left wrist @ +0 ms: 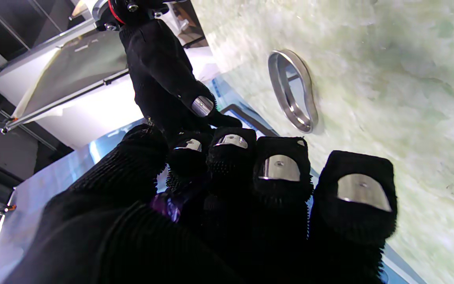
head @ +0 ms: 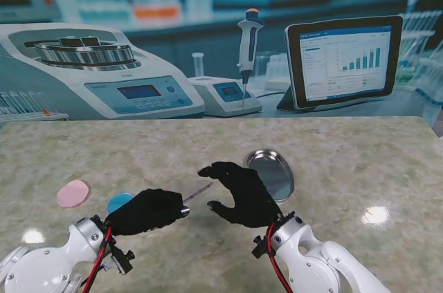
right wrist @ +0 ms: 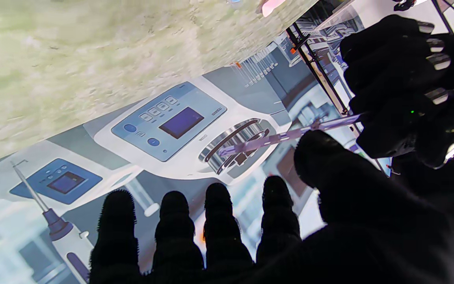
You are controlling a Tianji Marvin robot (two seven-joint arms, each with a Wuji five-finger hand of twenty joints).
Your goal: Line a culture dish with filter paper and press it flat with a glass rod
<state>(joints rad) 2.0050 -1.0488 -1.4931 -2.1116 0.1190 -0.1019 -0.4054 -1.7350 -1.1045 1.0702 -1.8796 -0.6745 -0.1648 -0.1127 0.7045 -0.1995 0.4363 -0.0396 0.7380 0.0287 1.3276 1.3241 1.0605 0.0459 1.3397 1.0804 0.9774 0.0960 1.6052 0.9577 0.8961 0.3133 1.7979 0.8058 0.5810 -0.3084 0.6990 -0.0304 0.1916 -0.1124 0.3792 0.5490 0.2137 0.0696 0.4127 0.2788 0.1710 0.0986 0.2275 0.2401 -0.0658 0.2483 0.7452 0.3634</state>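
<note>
My left hand (head: 149,211) is shut on a thin glass rod (head: 199,190), which sticks out to the right toward my right hand. In the right wrist view the rod (right wrist: 282,137) runs from the left hand (right wrist: 404,86) past my right thumb. My right hand (head: 239,193) is open, fingers spread, with the rod's tip between forefinger and thumb and no grasp visible. A shallow metal culture dish (head: 271,174) lies just beyond the right hand; it looks empty (left wrist: 292,90). A pink paper disc (head: 73,193) and a blue disc (head: 119,201) lie left of my left hand, the blue one partly covered.
The table is a pale marble-patterned top (head: 360,154). Behind its far edge stands a printed lab backdrop (head: 208,43) with a centrifuge, pipette and tablet. Bright light glints show on the table at front right (head: 376,215).
</note>
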